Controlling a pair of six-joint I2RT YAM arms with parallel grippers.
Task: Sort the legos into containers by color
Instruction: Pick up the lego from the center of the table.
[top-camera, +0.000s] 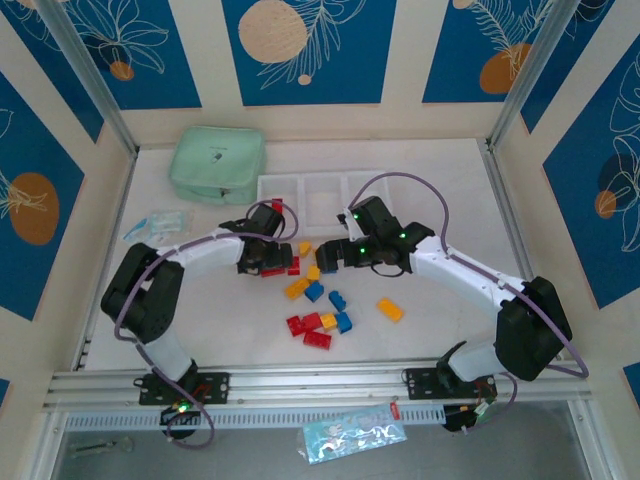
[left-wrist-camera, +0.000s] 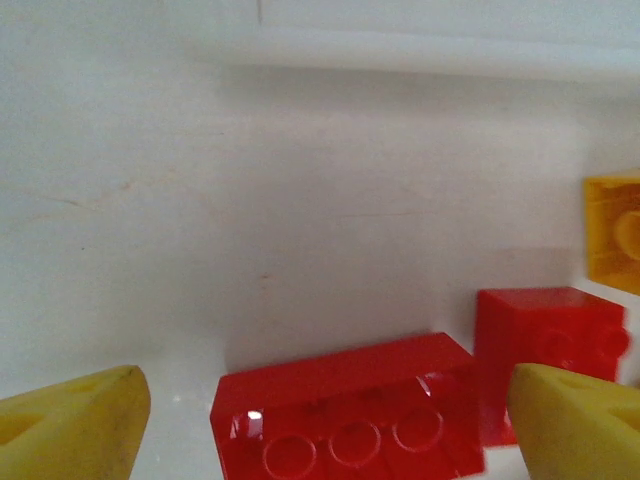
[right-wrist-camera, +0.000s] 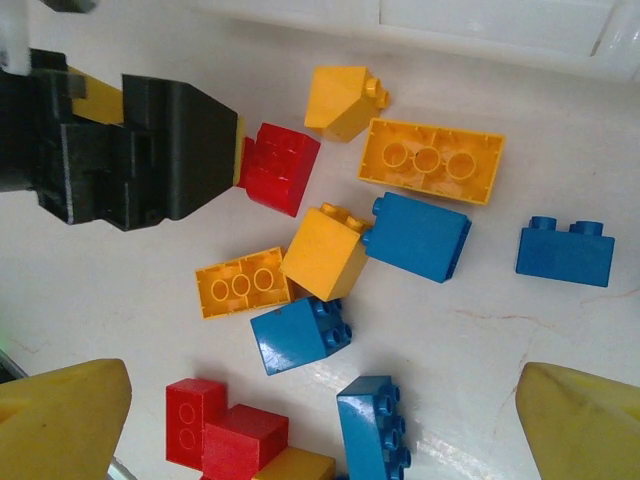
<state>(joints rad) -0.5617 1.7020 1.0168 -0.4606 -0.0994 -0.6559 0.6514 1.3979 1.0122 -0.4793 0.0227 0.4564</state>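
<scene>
Fingers (left-wrist-camera: 70, 420) of your left gripper (left-wrist-camera: 328, 420) stood apart either side of a red oblong plastic brick (left-wrist-camera: 350, 405) on the white table (left-wrist-camera: 300, 200); the fingers of your right gripper (right-wrist-camera: 322, 400) were spread above loose red, blue and yellow bricks (right-wrist-camera: 415, 235), just short of three joined translucent white bins (top-camera: 301, 190).

The left arm (top-camera: 200, 250) is reaching from its base forward and to the right, with the elbow raised and the forearm lying near level. The left gripper (top-camera: 287, 260) is pointing nearly straight down at the table, its yellow fingertips (left-wrist-camera: 70, 420) standing wide apart. The right arm is bending inward to the left. The right gripper (top-camera: 328, 256) is angling downward, its jaws likewise spread wide. The two grippers are sitting close together, apart.
</scene>
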